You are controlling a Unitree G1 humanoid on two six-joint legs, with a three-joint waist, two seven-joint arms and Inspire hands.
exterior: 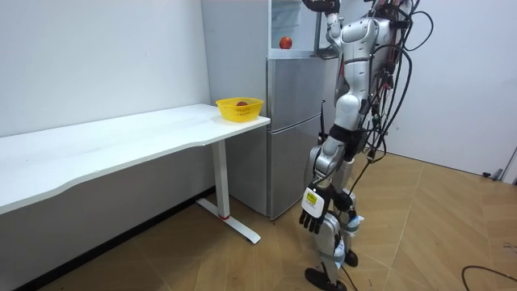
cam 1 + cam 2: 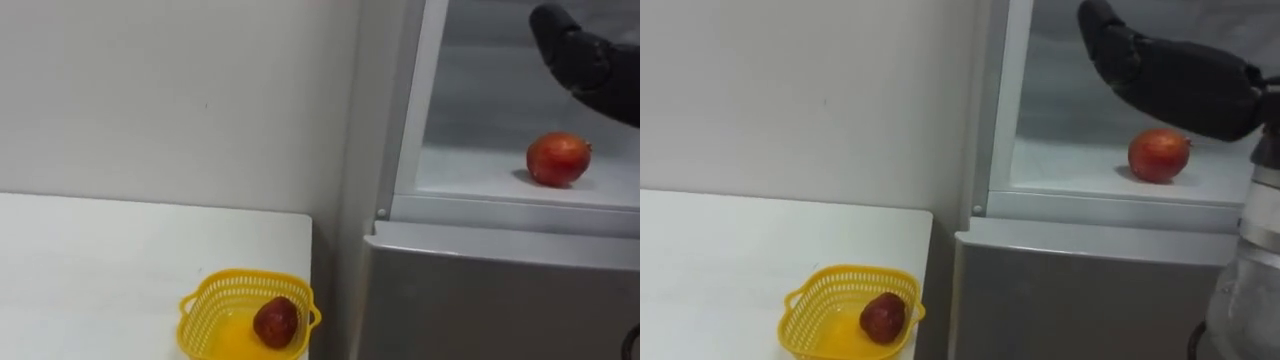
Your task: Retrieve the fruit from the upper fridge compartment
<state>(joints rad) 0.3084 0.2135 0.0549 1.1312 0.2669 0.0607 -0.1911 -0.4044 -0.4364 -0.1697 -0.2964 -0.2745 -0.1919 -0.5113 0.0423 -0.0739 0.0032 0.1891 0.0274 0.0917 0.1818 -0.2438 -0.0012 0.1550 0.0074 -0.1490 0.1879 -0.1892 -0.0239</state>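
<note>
- Before the open upper fridge compartment, the robot is pictured standing upright, its right hand raised inside, above a red fruit and apart from it.
- The red fruit is seen resting on the compartment's white shelf, toward the front edge. Nothing is held in the right hand, and its fingers are loosely extended.
- The left hand is shown hanging by the thigh, fingers relaxed and empty.
- A yellow basket is set on the corner of the white table, just beside the fridge, with a darker fruit lying in it.
- The reach is judged to be the step in hand. The palm would best be lowered squarely over the red fruit and the fingers closed round its widest part, since a glancing touch could send a round fruit rolling deeper in.
</note>
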